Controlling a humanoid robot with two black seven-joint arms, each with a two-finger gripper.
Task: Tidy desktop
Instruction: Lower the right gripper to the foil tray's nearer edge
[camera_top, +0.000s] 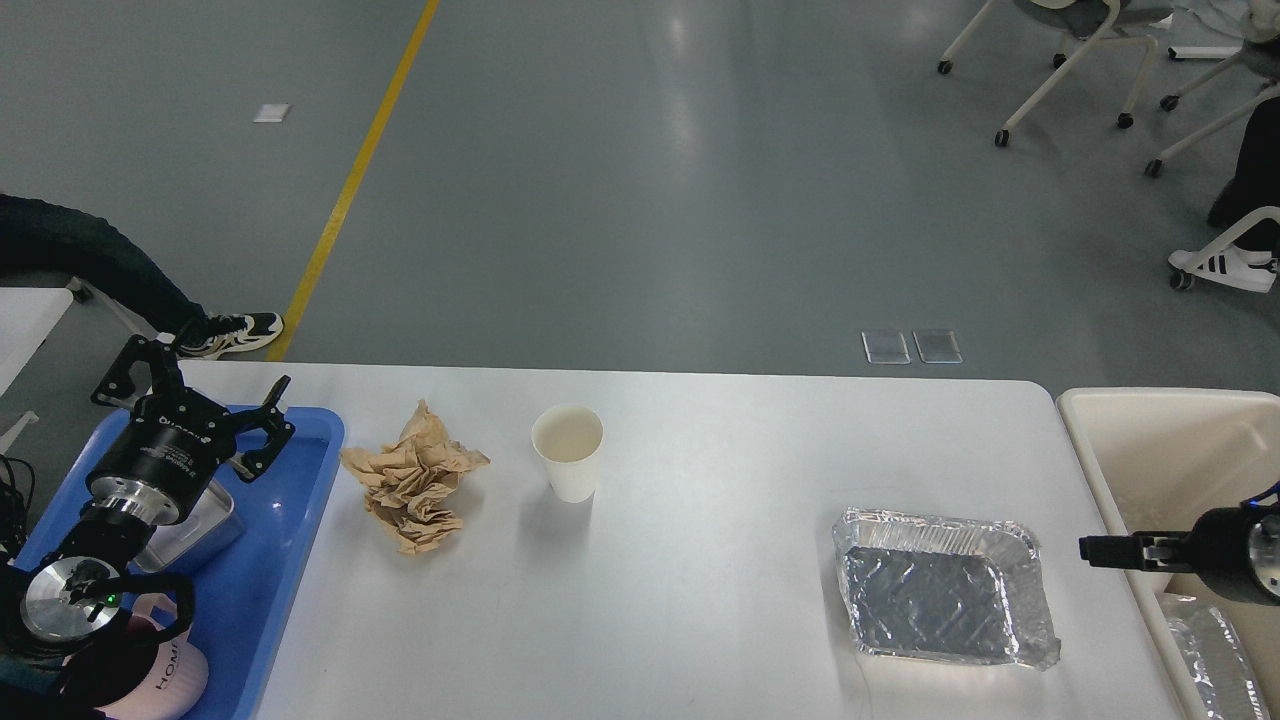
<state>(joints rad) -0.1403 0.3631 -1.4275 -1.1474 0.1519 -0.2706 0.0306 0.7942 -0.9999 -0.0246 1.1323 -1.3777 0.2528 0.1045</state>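
The broad white rectangular desk (700, 520) with rounded corners fills the lower half of my head view, running from the blue tray on my left to the cream bin on my right; three loose things sit on it. A crumpled wad of brown paper (413, 478) lies toward the left, just beside the tray's edge; a white paper cup (568, 452) stands upright a little to its right, open mouth up, apart from the paper; a shallow rectangular aluminium foil tray (940, 588) rests toward the right end, well apart from the cup and near the desk's right edge.

The blue plastic tray (290, 540) sits at the desk's left end and carries a small metal container (200, 528) and a pale pink item (165, 685) near the bottom edge, both partly hidden by my left arm; my left gripper (205, 395) hovers over the tray's far end with its jaws spread wide, holding nothing, left of the paper wad.

The cream-coloured plastic bin (1160, 440) stands just off the right end, with a piece of foil (1215, 655) inside; my right gripper (1110, 550) reaches in over the bin's rim, pointing toward the foil tray; seen side-on and dark, I cannot tell how its jaws stand.
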